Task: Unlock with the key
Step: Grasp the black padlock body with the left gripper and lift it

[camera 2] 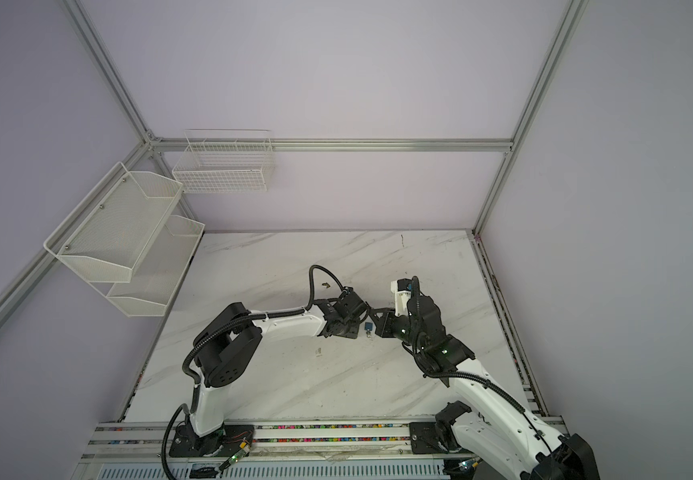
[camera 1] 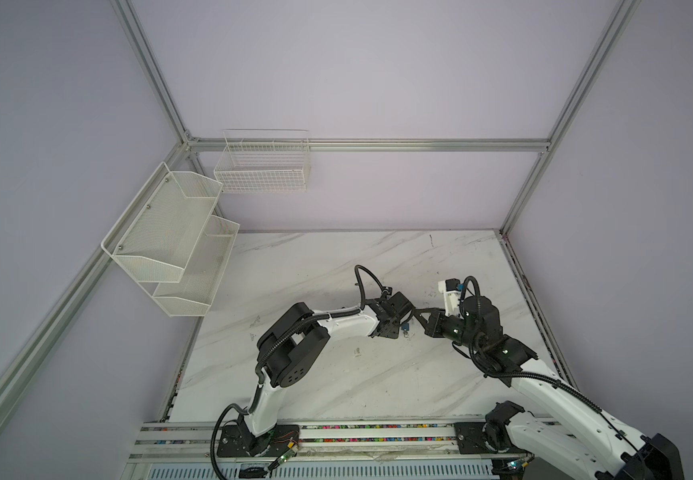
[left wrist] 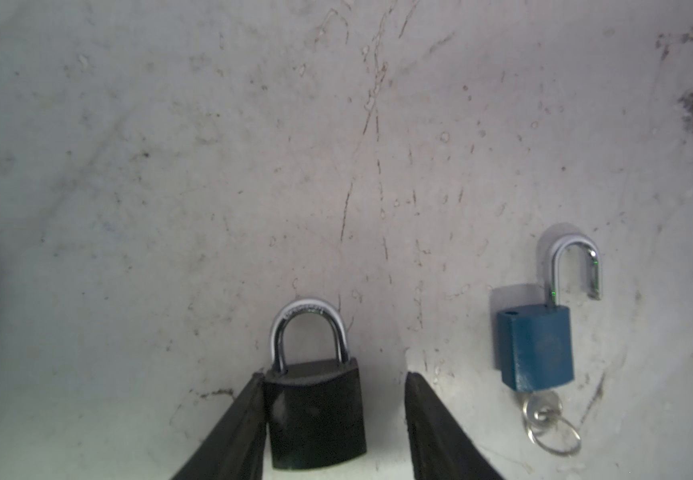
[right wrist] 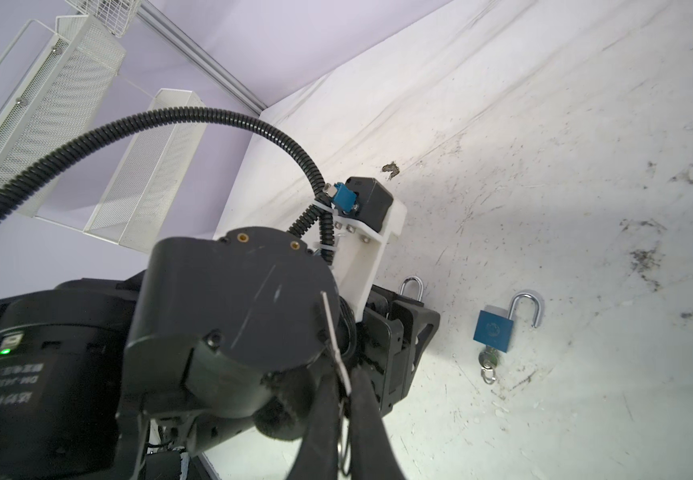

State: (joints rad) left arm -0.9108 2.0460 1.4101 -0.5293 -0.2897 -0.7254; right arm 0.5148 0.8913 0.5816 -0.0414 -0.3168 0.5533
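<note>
A black padlock [left wrist: 315,411] with its shackle closed lies on the marble table between the fingers of my left gripper [left wrist: 335,375]. One finger [left wrist: 245,415] touches the lock's side. The other finger [left wrist: 428,415] stands a gap away from it, so the gripper is open. Beside it lies a blue padlock [left wrist: 538,349] with its shackle sprung open and a ringed key [left wrist: 542,409] in its base; both top views show it [camera 1: 406,328] [camera 2: 367,328]. My right gripper [right wrist: 344,376] is shut on a thin silver key [right wrist: 332,328], hovering just above the left wrist [camera 1: 390,311].
Two white mesh shelves [camera 1: 170,237] and a wire basket [camera 1: 261,166] hang on the walls at the far left. An aluminium rail [camera 1: 336,436] runs along the table's front edge. Dark scuffs [right wrist: 644,262] mark the marble.
</note>
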